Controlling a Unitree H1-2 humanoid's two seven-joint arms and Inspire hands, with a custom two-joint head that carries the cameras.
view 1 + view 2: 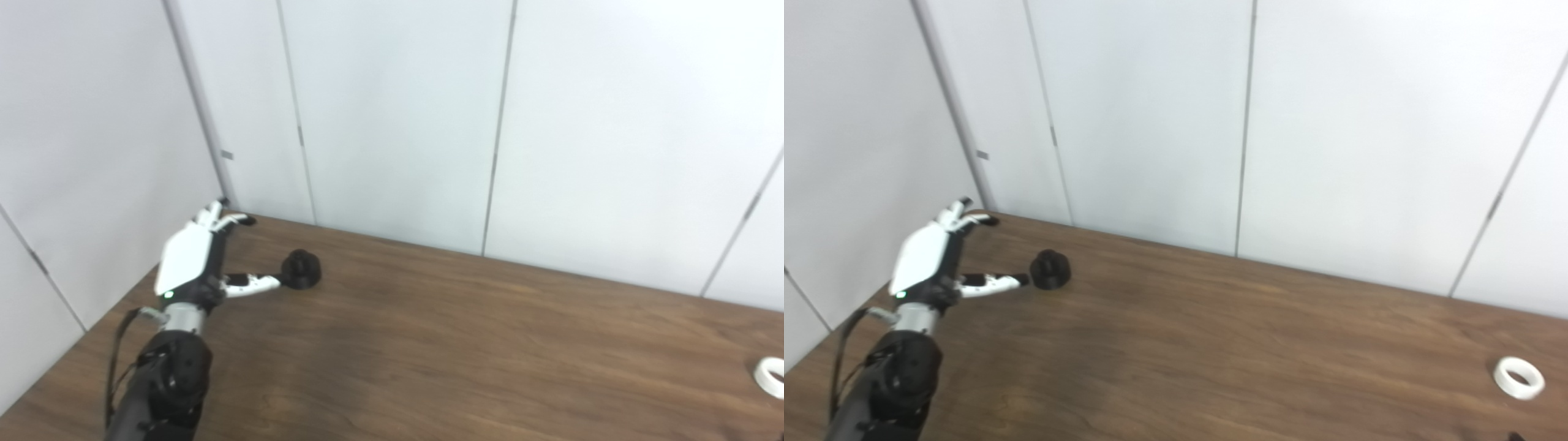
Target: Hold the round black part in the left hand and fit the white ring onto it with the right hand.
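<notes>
Two objects matter on the brown wooden table (1213, 343), and they lie well apart. Nearest, at the right edge, the white ring (1519, 377) lies flat and untouched; the right hand is not clearly in view, so its state cannot be told. Farther back on the left, the left hand (196, 260) hovers low with fingers spread apart and holding nothing, its thumb tip just beside the round black part (301, 269), which sits upright near the wall (398, 122). To grasp well, the hand probably needs to shift right so the fingers wrap around the part, leaving its top exposed for the ring.
</notes>
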